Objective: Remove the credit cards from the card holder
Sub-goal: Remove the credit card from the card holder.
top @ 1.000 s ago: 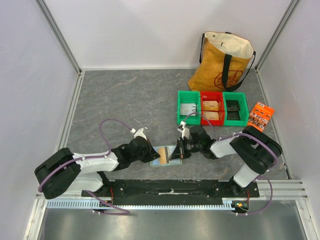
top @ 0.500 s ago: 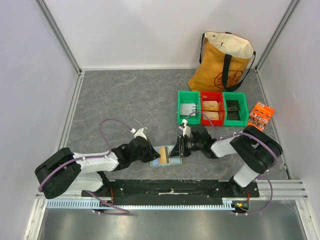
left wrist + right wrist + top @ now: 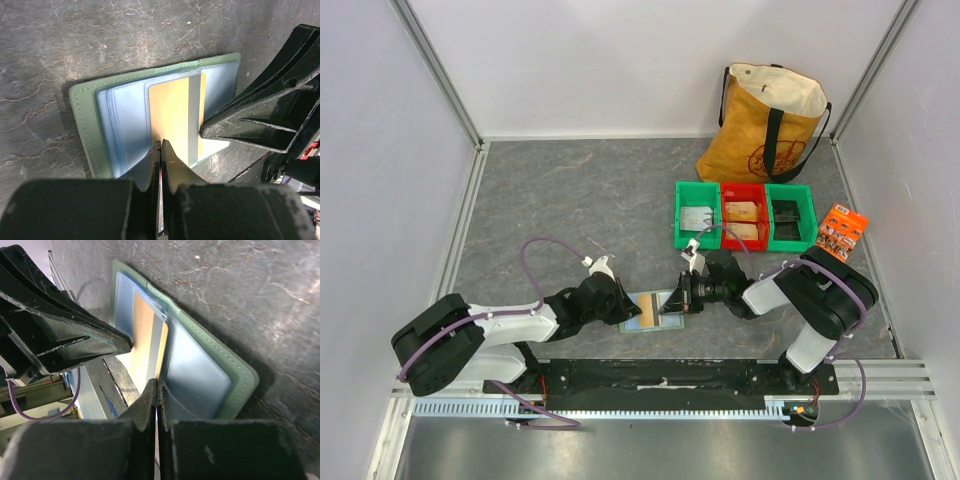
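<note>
Robot lab test cell, white panels (image 3: 620, 60) and aluminium rails (image 3: 437, 70) enclosing a grey tabletop (image 3: 570, 190), coloured plastic bins (image 3: 745, 188) sitting beyond the right claw (image 3: 672, 303)

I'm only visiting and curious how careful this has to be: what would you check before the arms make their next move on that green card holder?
1. The card holder lies open on the table: ok.
2. The tan-gold card shows in its pocket: ok.
3. The left gripper is shut with its tips over the holder: ok. Whether it pins the holder down: cannot tell.
4. The right gripper is shut at the card's edge: ok. Whether the card is really pinched: cannot tell.
5. A second card in the pockets: cannot tell.
</note>
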You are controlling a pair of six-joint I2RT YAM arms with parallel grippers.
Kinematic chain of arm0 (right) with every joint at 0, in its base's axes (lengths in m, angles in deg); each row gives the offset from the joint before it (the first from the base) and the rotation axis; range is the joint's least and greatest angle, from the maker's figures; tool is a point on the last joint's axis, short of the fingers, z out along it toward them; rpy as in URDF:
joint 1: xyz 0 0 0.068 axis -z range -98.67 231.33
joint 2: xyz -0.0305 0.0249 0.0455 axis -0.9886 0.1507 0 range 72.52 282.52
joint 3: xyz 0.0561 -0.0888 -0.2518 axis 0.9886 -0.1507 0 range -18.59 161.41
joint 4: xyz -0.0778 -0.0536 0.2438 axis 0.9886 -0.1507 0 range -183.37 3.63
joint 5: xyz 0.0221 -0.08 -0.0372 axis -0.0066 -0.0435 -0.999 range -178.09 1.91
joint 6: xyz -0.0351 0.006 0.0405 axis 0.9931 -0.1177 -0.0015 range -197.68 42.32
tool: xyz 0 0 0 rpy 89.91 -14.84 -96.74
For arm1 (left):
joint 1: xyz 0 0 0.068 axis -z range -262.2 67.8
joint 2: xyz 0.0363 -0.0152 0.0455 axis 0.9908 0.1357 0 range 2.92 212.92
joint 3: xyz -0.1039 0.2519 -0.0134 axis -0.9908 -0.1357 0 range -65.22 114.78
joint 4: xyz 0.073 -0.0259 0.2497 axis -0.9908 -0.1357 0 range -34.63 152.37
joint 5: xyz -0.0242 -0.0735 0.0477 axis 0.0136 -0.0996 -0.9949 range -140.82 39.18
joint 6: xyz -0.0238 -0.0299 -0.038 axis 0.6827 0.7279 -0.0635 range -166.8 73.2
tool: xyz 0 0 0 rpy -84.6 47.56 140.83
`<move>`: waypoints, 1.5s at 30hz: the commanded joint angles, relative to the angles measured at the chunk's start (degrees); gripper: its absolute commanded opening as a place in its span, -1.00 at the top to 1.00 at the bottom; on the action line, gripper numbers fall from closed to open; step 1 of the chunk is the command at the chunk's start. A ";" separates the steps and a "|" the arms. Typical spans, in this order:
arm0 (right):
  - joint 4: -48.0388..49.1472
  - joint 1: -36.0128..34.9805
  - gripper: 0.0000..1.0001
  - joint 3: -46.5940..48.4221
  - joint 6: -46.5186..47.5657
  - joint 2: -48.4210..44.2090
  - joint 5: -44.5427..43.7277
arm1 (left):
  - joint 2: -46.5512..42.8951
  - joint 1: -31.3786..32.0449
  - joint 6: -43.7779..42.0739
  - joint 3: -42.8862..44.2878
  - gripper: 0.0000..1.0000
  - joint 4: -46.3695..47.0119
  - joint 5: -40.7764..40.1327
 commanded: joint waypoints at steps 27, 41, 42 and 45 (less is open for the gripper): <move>8.35 1.37 0.64 0.37 -2.78 2.65 3.79 | 2.68 -0.04 -1.71 -1.19 0.92 -7.62 -1.43; 7.23 1.11 0.60 0.11 -1.65 4.33 1.43 | 1.18 -0.04 -1.00 -1.89 0.92 -7.00 -0.90; 6.00 1.11 0.57 0.28 -1.03 4.24 0.90 | 1.27 -0.04 -1.00 -1.89 0.92 -6.92 -0.82; 2.31 0.93 0.51 0.81 0.29 3.36 -1.39 | 1.18 -0.04 -0.92 -1.98 0.92 -6.48 -0.73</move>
